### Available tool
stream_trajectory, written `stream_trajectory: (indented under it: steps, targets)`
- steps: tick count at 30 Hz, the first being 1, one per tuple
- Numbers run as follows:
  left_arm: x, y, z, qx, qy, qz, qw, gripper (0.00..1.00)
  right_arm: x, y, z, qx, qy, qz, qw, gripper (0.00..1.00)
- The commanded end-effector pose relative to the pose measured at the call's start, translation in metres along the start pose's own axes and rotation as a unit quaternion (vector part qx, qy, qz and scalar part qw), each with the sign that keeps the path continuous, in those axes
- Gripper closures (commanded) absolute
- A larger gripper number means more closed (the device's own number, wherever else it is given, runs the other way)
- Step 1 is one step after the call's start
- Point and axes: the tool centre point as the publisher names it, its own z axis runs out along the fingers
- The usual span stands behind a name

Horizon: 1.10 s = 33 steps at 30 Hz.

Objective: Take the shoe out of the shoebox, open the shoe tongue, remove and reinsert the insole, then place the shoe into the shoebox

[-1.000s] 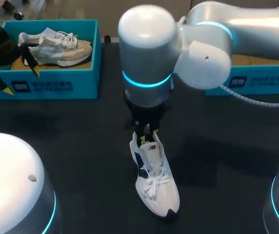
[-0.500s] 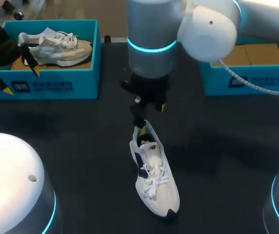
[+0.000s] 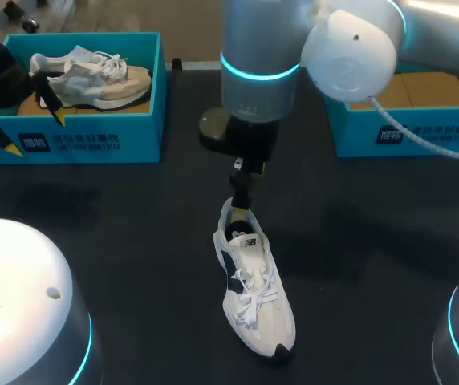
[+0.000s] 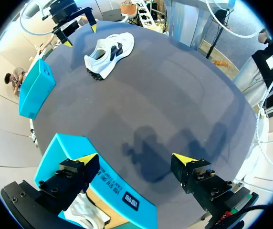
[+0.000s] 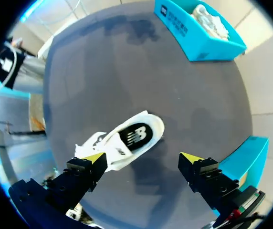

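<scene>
Bright even overhead light, soft shadows on dark table (image 3: 117, 228), sheen on right arm (image 3: 350, 52)

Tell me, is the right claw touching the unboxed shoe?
No: in head view the right gripper overlaps the shoe heel, but it is well above the shoe.

We find a printed label (image 3: 69, 143) on the left shoebox's (image 3: 159, 96) front wall and another on the right shoebox (image 3: 350, 136), both too small to read. The shoe (image 3: 257, 301) carries a logo (image 5: 135, 136).
</scene>
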Motion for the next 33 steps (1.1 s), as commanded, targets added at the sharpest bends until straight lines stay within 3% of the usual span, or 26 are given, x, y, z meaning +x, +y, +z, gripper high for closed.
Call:
stream_trajectory:
  steps: [1,19,29,33]
  targets:
    - [0.001,0.0,0.0,-0.001,0.001,0.0,1.0,0.0,0.003,0.019,0.002,0.049,-0.06,-0.048,0.996,0.0]
    - [0.001,0.0,0.0,-0.001,0.001,0.0,1.0,0.0,-0.025,0.02,0.04,0.042,-0.041,-0.163,0.985,0.0]
    - [0.001,0.0,0.0,-0.001,0.001,0.0,1.0,0.0,-0.027,0.02,0.061,0.037,-0.031,-0.184,0.982,0.0]
    - [0.001,0.0,0.0,-0.001,0.001,0.0,1.0,0.0,-0.03,0.022,0.076,0.056,-0.031,-0.182,0.981,0.0]
